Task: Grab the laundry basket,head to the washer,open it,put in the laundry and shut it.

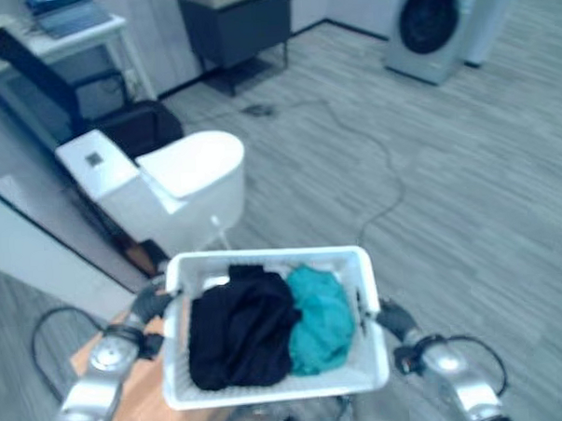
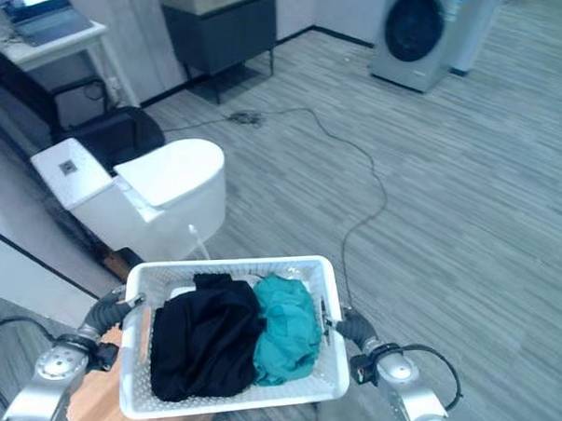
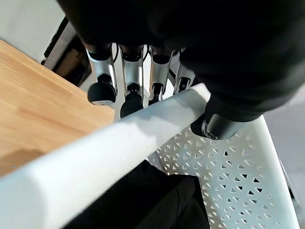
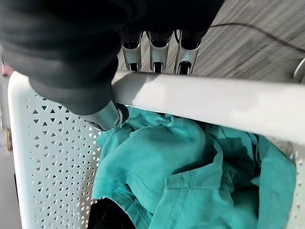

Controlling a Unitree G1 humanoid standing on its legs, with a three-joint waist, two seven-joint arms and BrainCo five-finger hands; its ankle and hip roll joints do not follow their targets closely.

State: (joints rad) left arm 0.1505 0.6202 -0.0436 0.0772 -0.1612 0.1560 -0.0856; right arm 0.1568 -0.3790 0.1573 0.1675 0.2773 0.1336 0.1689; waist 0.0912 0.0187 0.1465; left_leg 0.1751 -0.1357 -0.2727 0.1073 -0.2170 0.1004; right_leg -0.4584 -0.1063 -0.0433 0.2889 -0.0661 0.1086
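Observation:
I hold a white perforated laundry basket (image 1: 359,263) in front of me, lifted between both hands. Inside lie a black garment (image 1: 238,326) and a teal garment (image 1: 320,317). My left hand (image 1: 150,300) grips the basket's left rim, fingers (image 3: 131,90) curled under the rim (image 3: 119,152) and thumb on the inside. My right hand (image 1: 393,317) grips the right rim (image 4: 214,102) the same way, fingers (image 4: 157,55) over the outside, teal cloth (image 4: 181,162) just below. The washer (image 1: 432,27) with its dark round door stands far ahead at the upper right.
A white toilet (image 1: 168,183) stands ahead to the left. A wooden table top (image 1: 140,403) lies below the basket's left side. A cable (image 1: 382,169) trails across the grey plank floor. A dark cabinet (image 1: 236,26) and a desk with a laptop (image 1: 63,20) stand at the back.

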